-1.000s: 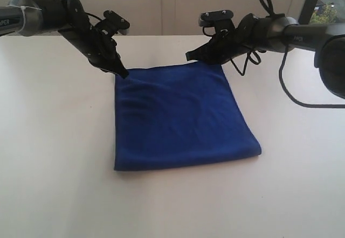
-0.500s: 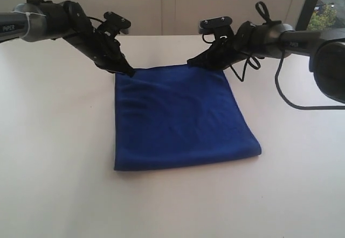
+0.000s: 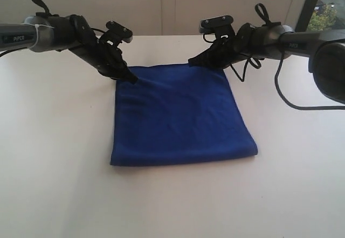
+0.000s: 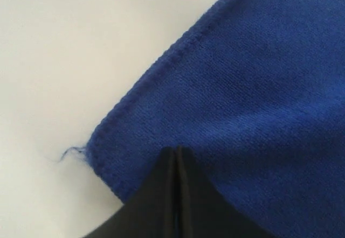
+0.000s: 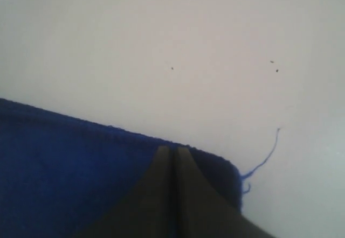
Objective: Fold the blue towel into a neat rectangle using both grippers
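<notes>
The blue towel (image 3: pixel 180 114) lies flat on the white table (image 3: pixel 54 157) as a folded, roughly square shape. My left gripper (image 3: pixel 131 78) is almost shut, its tips resting on the towel's far left corner. In the left wrist view that gripper (image 4: pixel 178 149) shows both fingers nearly together over flat cloth (image 4: pixel 259 87), a short thread (image 4: pixel 70 152) beside the corner. My right gripper (image 3: pixel 191 61) is shut at the far right corner. The right wrist view shows its closed tips (image 5: pixel 172 149) over the towel's edge (image 5: pixel 64 168), with a loose thread (image 5: pixel 267 157) trailing off the corner. A little cloth seems to be pinched between the left pair of fingers.
Black cables (image 3: pixel 291 98) loop down from the right arm onto the table at the right. A pale wall (image 3: pixel 172 6) runs behind the table's far edge, and a window (image 3: pixel 329 6) shows at the top right.
Both grippers have come down and inward onto the towel's far corners. The left one slid a little right and toward the towel; the towel's near edge shifted slightly left and away.
</notes>
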{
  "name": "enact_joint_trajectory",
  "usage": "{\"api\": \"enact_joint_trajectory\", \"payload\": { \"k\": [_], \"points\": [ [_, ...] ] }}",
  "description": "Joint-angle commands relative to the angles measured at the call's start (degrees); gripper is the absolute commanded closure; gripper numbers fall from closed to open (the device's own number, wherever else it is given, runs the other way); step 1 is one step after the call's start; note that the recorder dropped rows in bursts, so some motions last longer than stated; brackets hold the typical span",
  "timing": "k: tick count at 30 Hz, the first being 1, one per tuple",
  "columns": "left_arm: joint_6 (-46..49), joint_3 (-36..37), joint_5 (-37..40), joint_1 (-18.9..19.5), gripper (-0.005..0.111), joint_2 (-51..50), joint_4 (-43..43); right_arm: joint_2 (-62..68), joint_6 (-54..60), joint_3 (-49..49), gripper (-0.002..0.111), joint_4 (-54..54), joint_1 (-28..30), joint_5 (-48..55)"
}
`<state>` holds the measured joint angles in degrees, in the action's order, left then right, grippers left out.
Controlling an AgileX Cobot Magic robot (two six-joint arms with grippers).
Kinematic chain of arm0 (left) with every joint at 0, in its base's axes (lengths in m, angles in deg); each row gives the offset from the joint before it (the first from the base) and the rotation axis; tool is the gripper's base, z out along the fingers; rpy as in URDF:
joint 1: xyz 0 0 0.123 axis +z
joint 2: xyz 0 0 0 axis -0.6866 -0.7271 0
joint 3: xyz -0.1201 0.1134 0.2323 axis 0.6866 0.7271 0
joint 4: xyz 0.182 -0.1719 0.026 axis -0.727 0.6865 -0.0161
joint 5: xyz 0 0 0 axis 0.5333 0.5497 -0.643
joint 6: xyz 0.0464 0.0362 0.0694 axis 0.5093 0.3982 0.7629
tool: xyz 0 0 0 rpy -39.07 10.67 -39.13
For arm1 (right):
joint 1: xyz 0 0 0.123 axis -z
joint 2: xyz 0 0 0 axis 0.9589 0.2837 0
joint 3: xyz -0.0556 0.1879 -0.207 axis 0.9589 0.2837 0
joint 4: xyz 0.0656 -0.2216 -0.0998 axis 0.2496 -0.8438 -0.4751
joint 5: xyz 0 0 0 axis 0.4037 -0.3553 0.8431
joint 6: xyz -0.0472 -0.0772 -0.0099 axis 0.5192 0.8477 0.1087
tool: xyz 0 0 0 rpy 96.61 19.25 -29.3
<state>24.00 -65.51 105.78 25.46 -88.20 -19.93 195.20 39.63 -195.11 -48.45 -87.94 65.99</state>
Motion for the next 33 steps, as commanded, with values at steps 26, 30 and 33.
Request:
{"api": "enact_joint_trajectory", "payload": {
  "k": [26,30,33],
  "points": [
    [3.2,4.2,20.0,0.0,0.107,5.7,0.7,-3.3,10.7,0.1,0.108,0.3,-5.9,8.9],
    [6.7,6.4,20.2,0.0,0.107,5.7,4.3,-1.5,10.7,0.1,0.108,0.3,-6.0,7.2],
    [8.1,6.5,23.2,0.0,0.107,5.7,4.3,-0.7,10.7,0.1,0.108,0.3,-6.0,6.3]
  ]
}}
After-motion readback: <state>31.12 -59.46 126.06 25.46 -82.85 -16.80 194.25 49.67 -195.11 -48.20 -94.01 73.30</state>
